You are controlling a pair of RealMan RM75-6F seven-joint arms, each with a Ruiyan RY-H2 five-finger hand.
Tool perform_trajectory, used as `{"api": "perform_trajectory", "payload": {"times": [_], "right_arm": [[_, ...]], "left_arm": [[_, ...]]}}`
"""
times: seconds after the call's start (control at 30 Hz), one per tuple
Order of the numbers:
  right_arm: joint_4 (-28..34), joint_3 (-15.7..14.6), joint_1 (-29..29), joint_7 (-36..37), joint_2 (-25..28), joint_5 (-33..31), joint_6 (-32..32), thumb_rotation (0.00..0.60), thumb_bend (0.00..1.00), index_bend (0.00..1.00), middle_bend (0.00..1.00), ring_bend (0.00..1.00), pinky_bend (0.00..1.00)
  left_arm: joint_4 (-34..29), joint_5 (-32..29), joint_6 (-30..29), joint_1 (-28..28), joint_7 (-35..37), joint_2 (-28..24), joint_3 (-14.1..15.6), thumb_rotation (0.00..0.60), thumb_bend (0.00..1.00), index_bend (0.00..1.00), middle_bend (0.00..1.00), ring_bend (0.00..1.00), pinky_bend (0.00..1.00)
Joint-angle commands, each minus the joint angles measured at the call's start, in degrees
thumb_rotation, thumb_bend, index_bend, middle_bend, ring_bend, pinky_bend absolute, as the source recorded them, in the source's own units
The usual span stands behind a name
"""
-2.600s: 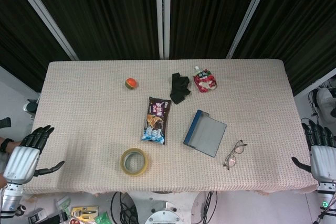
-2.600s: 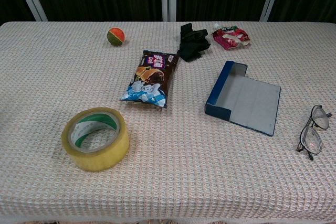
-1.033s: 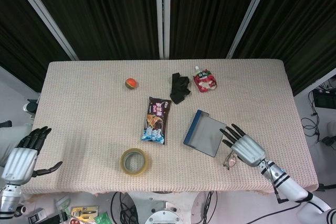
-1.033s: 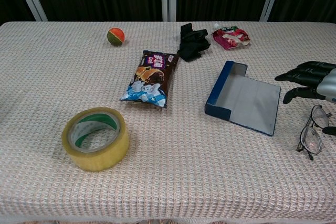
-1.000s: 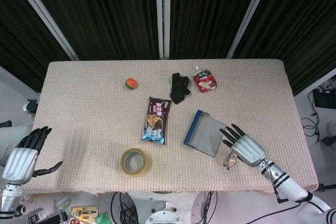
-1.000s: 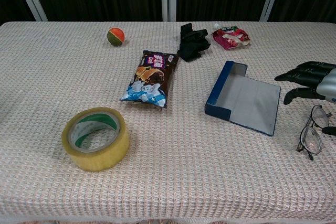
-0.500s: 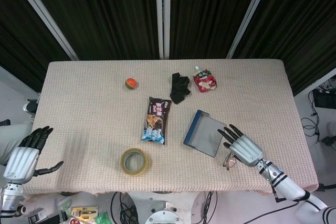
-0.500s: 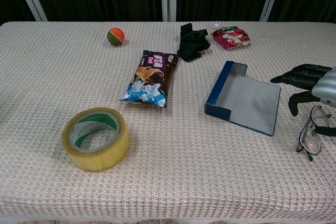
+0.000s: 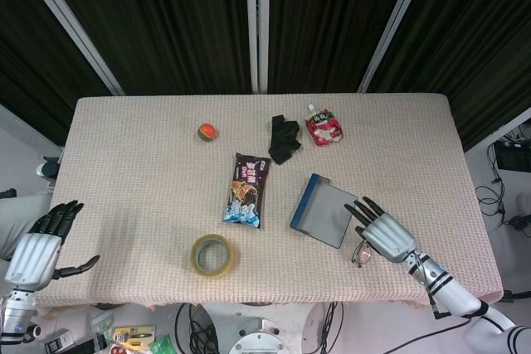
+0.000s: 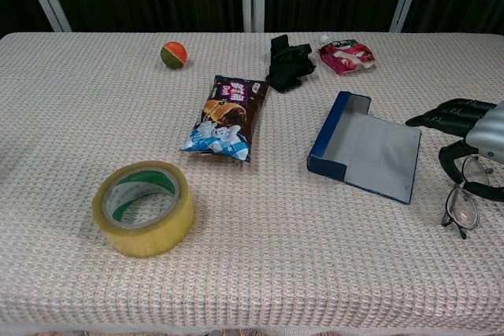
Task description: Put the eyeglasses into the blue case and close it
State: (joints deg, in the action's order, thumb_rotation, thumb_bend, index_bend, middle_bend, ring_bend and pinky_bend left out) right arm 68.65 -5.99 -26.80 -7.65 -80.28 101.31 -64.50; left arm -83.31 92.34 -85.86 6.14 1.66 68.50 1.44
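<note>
The eyeglasses [image 10: 461,208] lie folded open on the cloth near the table's front right, partly under my right hand [image 9: 383,234] in the head view. That hand [image 10: 476,138] hovers low over them with fingers spread toward the case. A finger and the thumb curve around the upper lens, and I cannot tell whether they touch it. The blue case [image 9: 323,210] lies open just left of the glasses, its grey lid [image 10: 379,153] flat on the table. My left hand [image 9: 37,250] hangs open off the table's left edge, holding nothing.
A yellow tape roll [image 10: 143,207] stands front left. A brown snack bag [image 10: 227,117] lies mid-table. At the back are an orange-green ball [image 10: 174,54], a black cloth [image 10: 289,62] and a red pouch [image 10: 345,54]. The table's front edge is close to the glasses.
My right hand came in from beyond the right edge and settled low over the glasses, its finger and thumb curling around the upper lens. The glasses shifted slightly left. The left hand stayed put.
</note>
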Motion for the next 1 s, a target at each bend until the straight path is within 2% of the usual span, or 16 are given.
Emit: {"api": "perform_trajectory", "payload": {"times": [0.03, 0.2, 0.33, 0.53, 0.7, 1.0], "right_arm": [[-0.2, -0.1, -0.1, -0.3, -0.2, -0.1, -0.1, 0.600, 0.33, 0.55, 0.00, 0.00, 0.00], [-0.4, -0.1, -0.2, -0.7, -0.3, -0.4, 0.0, 0.600, 0.34, 0.55, 0.00, 0.00, 0.00], [-0.7, -0.2, -0.2, -0.3, -0.6, -0.3, -0.6, 0.600, 0.36, 0.59, 0.00, 0.00, 0.00], [-1.3, -0.3, -0.2, 0.7, -0.9, -0.4, -1.4, 0.600, 0.46, 0.66, 0.00, 0.00, 0.00], [-1.7, 0.0, -0.5, 1.8, -1.0, -0.1, -2.4, 0.600, 0.48, 0.69, 0.00, 0.00, 0.00], [-0.8, 3.4, -3.8, 0.5, -3.4, -0.2, -2.4, 0.600, 0.48, 0.69, 0.00, 0.00, 0.00]], "left_arm": [[0.1, 0.0, 0.0, 0.0, 0.0, 0.0, 0.0, 0.326, 0.14, 0.06, 0.08, 0.09, 0.22], [0.2, -0.1, 0.1, 0.0, 0.1, 0.1, 0.0, 0.323, 0.14, 0.06, 0.08, 0.09, 0.22], [0.2, -0.2, 0.1, -0.1, 0.2, 0.1, 0.0, 0.323, 0.14, 0.06, 0.08, 0.09, 0.22], [0.4, -0.1, 0.0, -0.1, 0.3, 0.2, 0.0, 0.323, 0.14, 0.06, 0.08, 0.09, 0.22], [0.5, -0.1, -0.2, -0.2, 0.6, 0.2, 0.0, 0.322, 0.14, 0.06, 0.08, 0.09, 0.22], [0.9, -0.1, -0.3, -0.3, 1.1, 0.1, 0.0, 0.324, 0.14, 0.06, 0.08, 0.09, 0.22]]}}
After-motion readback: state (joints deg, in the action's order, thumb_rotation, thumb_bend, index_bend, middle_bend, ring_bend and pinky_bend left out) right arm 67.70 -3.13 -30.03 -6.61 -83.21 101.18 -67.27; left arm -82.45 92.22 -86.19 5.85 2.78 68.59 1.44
